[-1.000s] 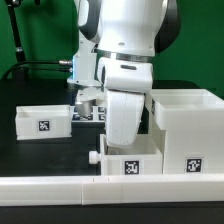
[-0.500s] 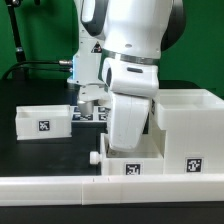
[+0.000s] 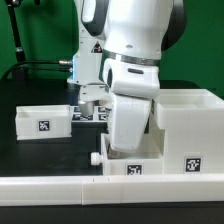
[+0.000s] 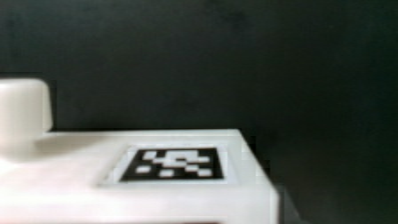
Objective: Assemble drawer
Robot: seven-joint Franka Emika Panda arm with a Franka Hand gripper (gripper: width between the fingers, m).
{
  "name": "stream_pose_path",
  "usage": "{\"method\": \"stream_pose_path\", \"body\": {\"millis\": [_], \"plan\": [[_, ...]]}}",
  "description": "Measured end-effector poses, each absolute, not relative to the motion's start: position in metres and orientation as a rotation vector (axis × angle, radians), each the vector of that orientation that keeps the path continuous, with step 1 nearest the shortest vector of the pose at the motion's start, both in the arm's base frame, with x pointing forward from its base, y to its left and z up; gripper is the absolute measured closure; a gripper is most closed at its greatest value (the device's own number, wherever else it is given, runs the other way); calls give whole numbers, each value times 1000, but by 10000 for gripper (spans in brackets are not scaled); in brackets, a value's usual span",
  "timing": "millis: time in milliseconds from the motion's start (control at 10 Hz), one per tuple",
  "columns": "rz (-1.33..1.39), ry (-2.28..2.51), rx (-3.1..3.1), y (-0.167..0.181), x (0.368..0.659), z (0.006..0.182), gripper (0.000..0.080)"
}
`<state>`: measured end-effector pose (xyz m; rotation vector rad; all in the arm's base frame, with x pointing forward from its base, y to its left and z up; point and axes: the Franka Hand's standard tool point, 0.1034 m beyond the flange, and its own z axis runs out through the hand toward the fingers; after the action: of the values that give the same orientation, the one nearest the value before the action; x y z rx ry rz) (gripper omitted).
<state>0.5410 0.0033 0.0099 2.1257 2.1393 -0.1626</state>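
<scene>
The drawer casing, a white open box with a tag, stands at the exterior view's right. One white tray with a tag lies at the left. A second tray, with a round knob and a tag, sits in front beside the casing and against the low wall. My gripper reaches down at this tray, its fingertips hidden behind the tray and the hand. The wrist view shows this tray's tagged face and its knob close up on the black table. No fingers show there.
A long low white border wall runs along the front. The marker board lies behind the arm between the left tray and the casing. Black cables and a green backdrop are at the back left.
The arm has sunk slightly and shifted a little to the exterior view's right. The front tray's tag sits marginally lower. The left tray and casing have not moved.
</scene>
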Motion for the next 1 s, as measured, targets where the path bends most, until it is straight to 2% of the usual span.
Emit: {"method": "stream_pose_path", "body": {"millis": [1000], "plan": [[-170,2112,2159,4,543,9,755]]}}
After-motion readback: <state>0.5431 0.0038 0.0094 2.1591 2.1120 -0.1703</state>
